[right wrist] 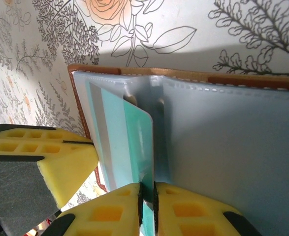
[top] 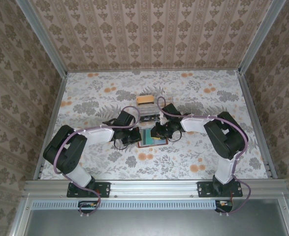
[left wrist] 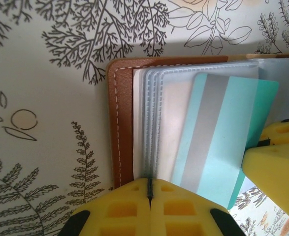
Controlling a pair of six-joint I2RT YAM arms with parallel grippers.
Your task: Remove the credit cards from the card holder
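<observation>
The card holder [top: 153, 140] lies open on the floral table [top: 208, 108] between the arms. The left gripper [left wrist: 149, 189] is clamped on its clear sleeves [left wrist: 156, 108], apparently to anchor it. The right gripper [right wrist: 146, 192] is closing on the half-exposed teal card [left wrist: 218, 132], likely to draw it free.

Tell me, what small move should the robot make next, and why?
Probably slide the teal card a little farther out of its clear sleeve with the right jaws. They are closing on the card's edge, the card already sits partly out and tilted, and the left jaws pinch the open card holder to steady it.
</observation>
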